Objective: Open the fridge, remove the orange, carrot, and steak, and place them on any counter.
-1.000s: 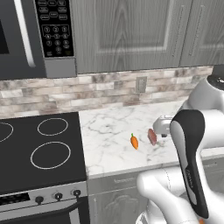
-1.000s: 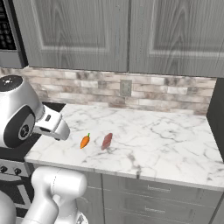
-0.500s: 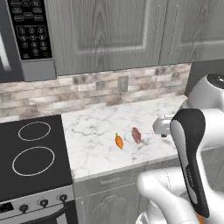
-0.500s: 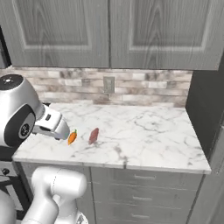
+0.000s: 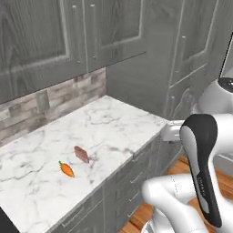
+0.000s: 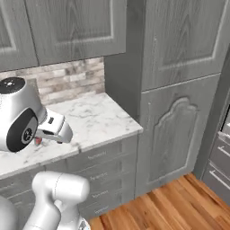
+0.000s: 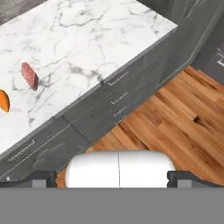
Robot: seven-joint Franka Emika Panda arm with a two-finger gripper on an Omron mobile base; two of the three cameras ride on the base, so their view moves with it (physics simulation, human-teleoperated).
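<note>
The carrot [image 5: 67,169] and the steak [image 5: 82,154] lie side by side on the white marble counter [image 5: 118,123], a small gap between them. In the hand view the steak [image 7: 29,75] sits at the upper left and the carrot [image 7: 3,101] is cut by the left edge. My gripper [image 7: 116,179] is open, its fingertips [image 7: 43,178] wide apart with nothing between them, hanging in front of the counter's front edge above the floor. A light-grey strip with drawers at the right edge is the fridge [image 6: 221,155]. The orange is out of view.
Tall dark grey panelled cabinets [image 6: 179,90] stand right of the counter's end, between it and the fridge. Grey drawer fronts [image 7: 113,96] run under the counter. Wood floor [image 7: 175,122] spreads below. Upper cabinets [image 5: 54,36] hang over a brick backsplash.
The whole picture has shifted: the base has moved right, so stove and microwave left the views and tall cabinets and floor came in. Carrot and steak lie unmoved. The gripper stays open.
</note>
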